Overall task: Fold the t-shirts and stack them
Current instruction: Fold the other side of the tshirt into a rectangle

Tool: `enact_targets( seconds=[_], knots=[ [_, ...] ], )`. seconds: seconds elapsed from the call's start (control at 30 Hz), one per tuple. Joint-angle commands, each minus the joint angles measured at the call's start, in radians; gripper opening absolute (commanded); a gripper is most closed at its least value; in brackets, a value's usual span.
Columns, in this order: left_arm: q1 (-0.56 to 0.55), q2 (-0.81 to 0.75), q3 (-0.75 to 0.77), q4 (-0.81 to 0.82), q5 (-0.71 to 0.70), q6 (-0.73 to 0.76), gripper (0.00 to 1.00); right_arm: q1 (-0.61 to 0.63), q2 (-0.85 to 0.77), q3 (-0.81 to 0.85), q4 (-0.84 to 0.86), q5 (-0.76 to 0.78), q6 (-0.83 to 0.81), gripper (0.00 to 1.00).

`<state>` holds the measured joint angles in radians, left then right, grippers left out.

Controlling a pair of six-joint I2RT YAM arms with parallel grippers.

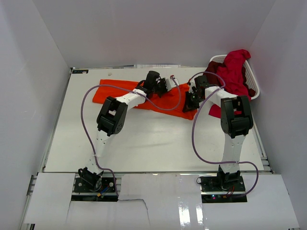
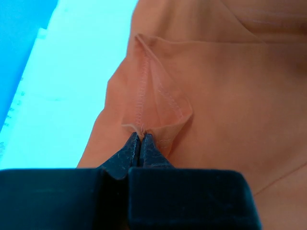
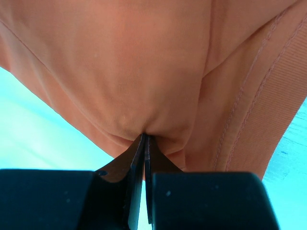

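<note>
Left gripper (image 2: 140, 136): jaws pressed together on a stitched hem fold of the orange shirt (image 2: 230, 96); I see cloth pinched at the tips.
Right gripper (image 3: 145, 136): jaws likewise closed, nipping a pucker of the same shirt, next to a ribbed band.
Orange shirt, place: spread on the table (image 1: 158, 139), left of the basket (image 1: 254, 84), its right end near it.
Red shirt (image 1: 235, 67): heaped in the basket, draped over its rim.

White table (image 1: 144, 139), orange t-shirt (image 1: 110, 91) lying across far half, white basket (image 1: 217, 59) apparently on right edge
</note>
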<state>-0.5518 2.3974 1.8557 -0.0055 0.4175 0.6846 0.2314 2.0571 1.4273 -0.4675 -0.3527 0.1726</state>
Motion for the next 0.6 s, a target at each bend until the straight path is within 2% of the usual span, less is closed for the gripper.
enact_targets(
  seconds=[0.0,0.2,0.57],
  knots=[
    [-0.005,-0.034,0.005,0.084,-0.043,-0.053,0.0,0.011,0.038,-0.001,-0.007,0.009,-0.025,0.09],
    [0.0,-0.023,-0.01,0.125,-0.097,-0.095,0.0,0.011,0.043,-0.004,-0.003,0.008,-0.028,0.09],
    [0.007,0.012,-0.012,0.141,-0.272,-0.135,0.16,0.011,0.047,-0.007,-0.005,0.006,-0.028,0.09]
  ],
)
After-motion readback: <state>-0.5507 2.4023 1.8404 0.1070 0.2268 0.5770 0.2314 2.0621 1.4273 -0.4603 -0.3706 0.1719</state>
